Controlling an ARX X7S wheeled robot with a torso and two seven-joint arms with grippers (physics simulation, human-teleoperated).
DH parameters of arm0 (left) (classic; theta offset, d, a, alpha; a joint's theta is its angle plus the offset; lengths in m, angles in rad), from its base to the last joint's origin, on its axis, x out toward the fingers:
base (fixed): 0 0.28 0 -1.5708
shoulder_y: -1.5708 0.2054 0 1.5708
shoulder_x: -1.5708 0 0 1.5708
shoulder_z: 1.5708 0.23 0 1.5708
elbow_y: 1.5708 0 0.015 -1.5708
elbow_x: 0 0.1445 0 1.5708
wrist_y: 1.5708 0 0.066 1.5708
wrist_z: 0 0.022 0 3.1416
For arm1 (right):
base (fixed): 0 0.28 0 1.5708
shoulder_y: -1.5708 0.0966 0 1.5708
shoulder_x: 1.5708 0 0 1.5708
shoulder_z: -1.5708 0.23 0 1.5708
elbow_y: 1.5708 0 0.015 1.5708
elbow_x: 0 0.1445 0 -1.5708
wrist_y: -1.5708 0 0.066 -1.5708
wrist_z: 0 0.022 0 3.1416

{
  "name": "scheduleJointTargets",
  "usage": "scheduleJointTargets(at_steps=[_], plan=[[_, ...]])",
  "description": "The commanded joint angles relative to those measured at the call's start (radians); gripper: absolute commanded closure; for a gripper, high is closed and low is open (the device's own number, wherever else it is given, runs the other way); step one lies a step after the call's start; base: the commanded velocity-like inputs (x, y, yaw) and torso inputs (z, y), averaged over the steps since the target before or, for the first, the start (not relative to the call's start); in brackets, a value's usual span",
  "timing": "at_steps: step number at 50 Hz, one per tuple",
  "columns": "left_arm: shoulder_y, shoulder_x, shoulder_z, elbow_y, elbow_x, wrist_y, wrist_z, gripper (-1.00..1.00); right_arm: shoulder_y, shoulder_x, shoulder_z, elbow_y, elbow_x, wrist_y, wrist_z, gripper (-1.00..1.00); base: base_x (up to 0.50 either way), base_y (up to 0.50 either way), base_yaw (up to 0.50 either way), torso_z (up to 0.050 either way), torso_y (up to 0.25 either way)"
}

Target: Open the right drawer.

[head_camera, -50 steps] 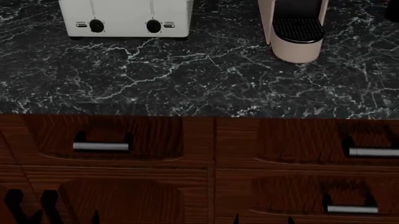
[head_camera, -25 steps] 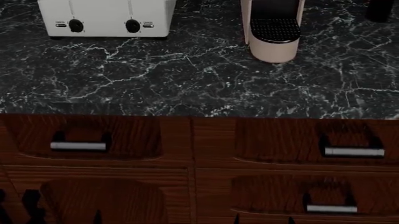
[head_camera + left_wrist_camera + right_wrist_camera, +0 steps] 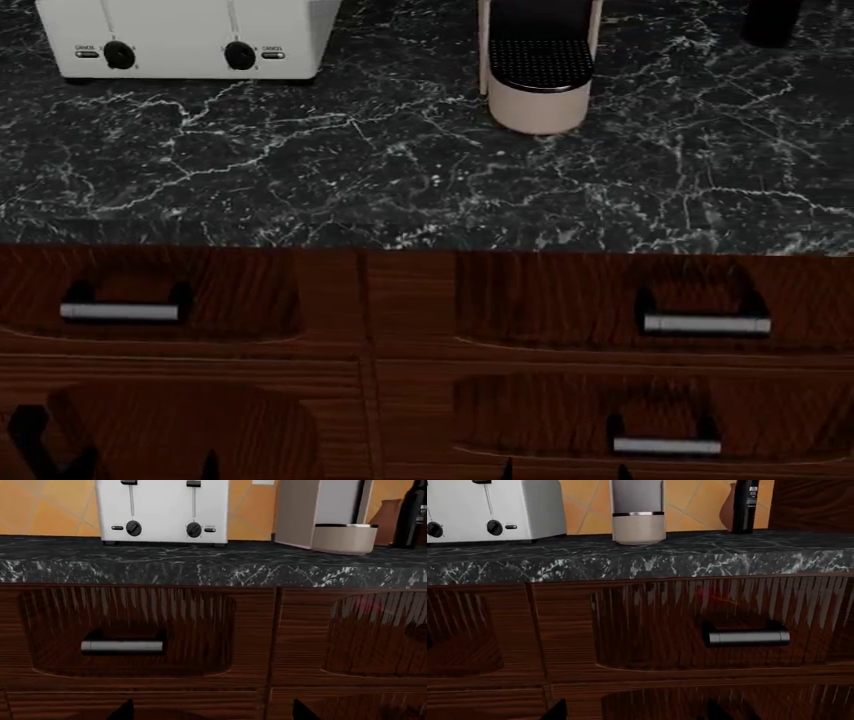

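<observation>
I am in the approach step: nothing is grasped and every drawer front sits flush and closed.

Left to right across the head view: the left gripper [image 3: 60,455] shows only as dark finger tips at the lower edge, in front of the lower left drawer [image 3: 187,430]; I cannot tell whether its jaws are released or clenched. Above it is the upper left drawer [image 3: 174,300] with its silver bar handle. Past the centre seam, the right gripper [image 3: 561,470] shows as two small dark points at the bottom edge, well apart from any handle; its jaws' state I likewise cannot tell. The right drawer [image 3: 601,300] lies in the upper row, right of the seam, and its handle [image 3: 706,324] is a silver bar on black posts; the right wrist view faces it squarely.

I judge that the next move calls for raising the right arm to the handle, setting the jaws around the bar, then pulling straight out.

The tabletop [image 3: 400,170] is black marble veined white, carrying a white toaster [image 3: 180,35], a beige coffee machine [image 3: 538,70] and a dark bottle [image 3: 742,505]. Orange tiles [image 3: 47,505] back it.
</observation>
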Motion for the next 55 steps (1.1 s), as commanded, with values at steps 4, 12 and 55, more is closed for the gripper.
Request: scheduleJointTargets(at_steps=[4, 12, 55], plan=[[0.000, -0.009, 0.010, 0.003, -0.004, 0.001, -0.011, -1.00, 0.000, 0.007, -0.009, -0.002, 0.007, -0.001, 0.011, -1.00, 0.00, -0.16, 0.00, 0.000, 0.000], [-0.001, -0.012, 0.018, 0.000, -0.006, 0.007, -0.013, -1.00, 0.003, 0.011, -0.014, 0.006, 0.013, -0.006, 0.013, -1.00, 0.00, -0.16, 0.00, 0.000, 0.000], [-0.005, -0.031, 0.042, 0.000, -0.021, 0.012, -0.037, -1.00, 0.002, 0.032, -0.038, -0.008, 0.033, -0.008, 0.036, -1.00, 0.00, -0.15, 0.00, 0.000, 0.000]])
